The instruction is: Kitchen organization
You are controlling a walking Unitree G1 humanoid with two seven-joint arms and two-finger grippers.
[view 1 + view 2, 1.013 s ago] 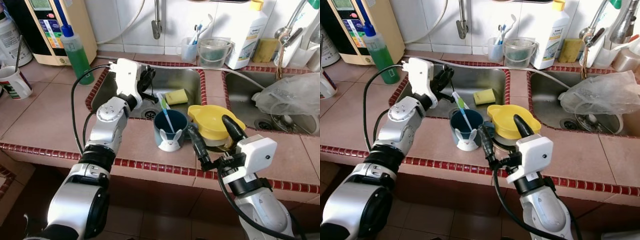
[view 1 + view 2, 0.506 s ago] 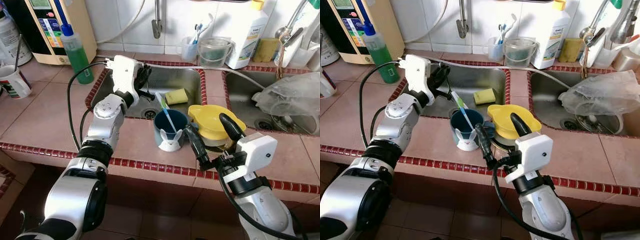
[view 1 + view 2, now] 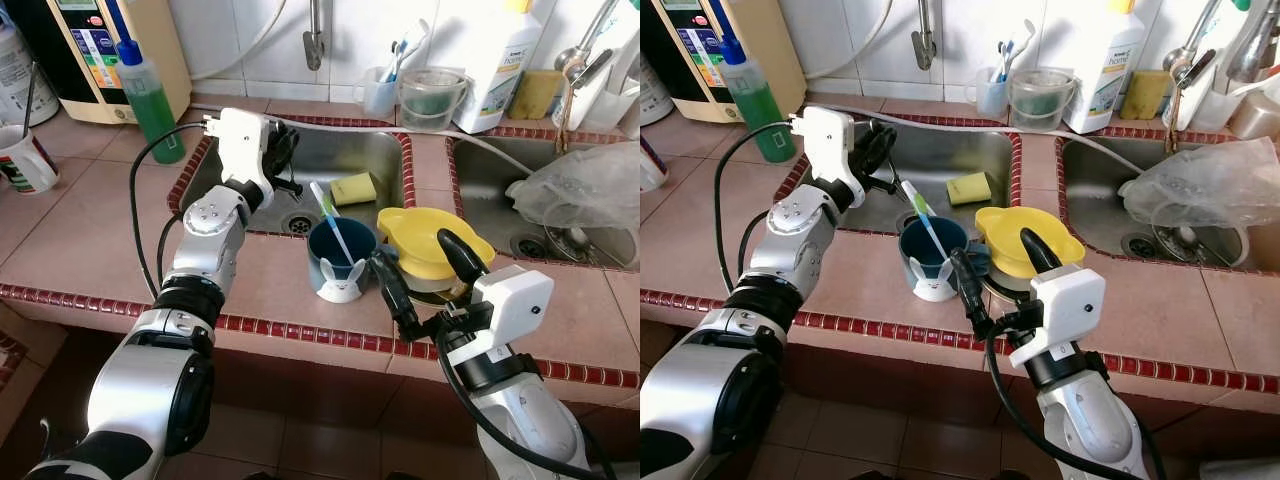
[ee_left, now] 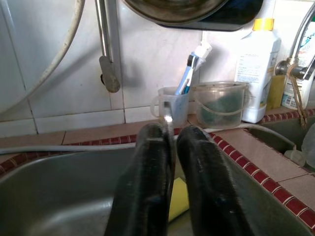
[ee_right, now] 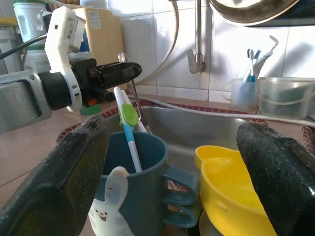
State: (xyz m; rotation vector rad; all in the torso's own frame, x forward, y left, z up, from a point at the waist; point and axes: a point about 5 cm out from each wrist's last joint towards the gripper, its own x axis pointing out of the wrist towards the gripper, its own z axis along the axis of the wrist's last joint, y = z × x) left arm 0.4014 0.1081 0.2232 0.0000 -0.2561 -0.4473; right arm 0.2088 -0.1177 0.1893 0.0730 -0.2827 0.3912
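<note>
**Right wrist view puts the bunny mug squarely between wide-open fingers, and a tip-over is the worry**

Blue bunny mug [image 3: 340, 262] stands upright on the tiled counter [image 3: 100, 220], between the sink's front rim and the counter edge, with a green-and-white toothbrush [image 3: 328, 215] leaning out of it. Touching or just beside its handle is a yellow bowl [image 3: 430, 243].

Right gripper [image 3: 412, 250] hovers low at the mug's handle side, jaws spread wide and holding nothing. One finger is by the mug and the other is over the bowl.

Here's the risk: if those jaws close where they are, they look set to catch mug and bowl together. That could shove the mug toward the counter edge or knock the toothbrush out.

Left gripper [image 3: 288, 172] hangs over the steel sink [image 3: 380, 150], near the yellow sponge [image 3: 353, 188]. Its fingers are nearly together on what looks like a thin metal utensil [image 4: 168, 118]. It is close to the toothbrush tip, so a swing that way could clip it.

From the head cameras the utensil is barely a dark line. Left wrist view shows its bright sliver pinched between the fingers. Right wrist view shows it standing up past them, with a spoon-like end.
</note>
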